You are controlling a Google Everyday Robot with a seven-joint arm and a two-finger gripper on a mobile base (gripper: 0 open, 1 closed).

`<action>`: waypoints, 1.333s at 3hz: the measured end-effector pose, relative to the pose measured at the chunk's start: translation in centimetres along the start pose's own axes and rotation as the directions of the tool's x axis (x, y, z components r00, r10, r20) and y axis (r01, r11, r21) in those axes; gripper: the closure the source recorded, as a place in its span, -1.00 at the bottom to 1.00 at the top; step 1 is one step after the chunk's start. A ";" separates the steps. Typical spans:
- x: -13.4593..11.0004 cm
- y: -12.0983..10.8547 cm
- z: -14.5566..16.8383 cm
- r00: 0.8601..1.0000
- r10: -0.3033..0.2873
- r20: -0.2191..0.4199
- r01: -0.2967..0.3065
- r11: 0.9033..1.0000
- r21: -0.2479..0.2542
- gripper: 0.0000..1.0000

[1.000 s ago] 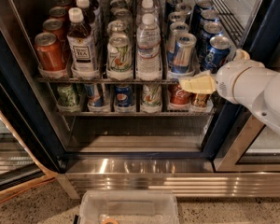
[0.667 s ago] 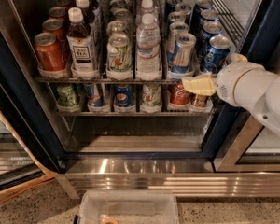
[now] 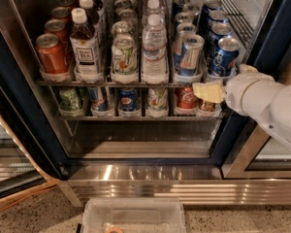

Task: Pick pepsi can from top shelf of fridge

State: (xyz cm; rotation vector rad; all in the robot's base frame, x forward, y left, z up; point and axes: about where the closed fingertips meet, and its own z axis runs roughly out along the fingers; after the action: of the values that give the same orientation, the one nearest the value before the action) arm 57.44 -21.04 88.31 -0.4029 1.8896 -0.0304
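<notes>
The fridge (image 3: 24, 115) stands open in front of me. Its top shelf (image 3: 136, 84) carries lanes of drinks. The pepsi can (image 3: 224, 55), dark blue with a silver lid, stands at the front of the rightmost lane, with more blue cans behind it. My gripper (image 3: 211, 92), pale yellow at the end of the white arm (image 3: 266, 98), sits just below and slightly left of that can, at the level of the shelf's front edge. It holds nothing that I can see.
Slim silver-and-blue cans (image 3: 190, 55), water bottles (image 3: 154, 47), a tea bottle (image 3: 85, 45) and red cans (image 3: 52, 55) fill the other lanes. The lower rack (image 3: 136, 118) holds more cans. The glass door (image 3: 281, 28) stands open at left. A clear plastic bin (image 3: 133, 215) lies on the floor.
The gripper has dipped slightly and stays at the shelf's right front edge. Nothing else has moved.
</notes>
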 end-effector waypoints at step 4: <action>-2.1 -2.0 0.8 0.997 0.059 0.053 -0.065 0.993 0.104 -0.78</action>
State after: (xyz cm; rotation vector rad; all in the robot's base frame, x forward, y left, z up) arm 59.30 -22.20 90.41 -0.2705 1.8411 -0.0775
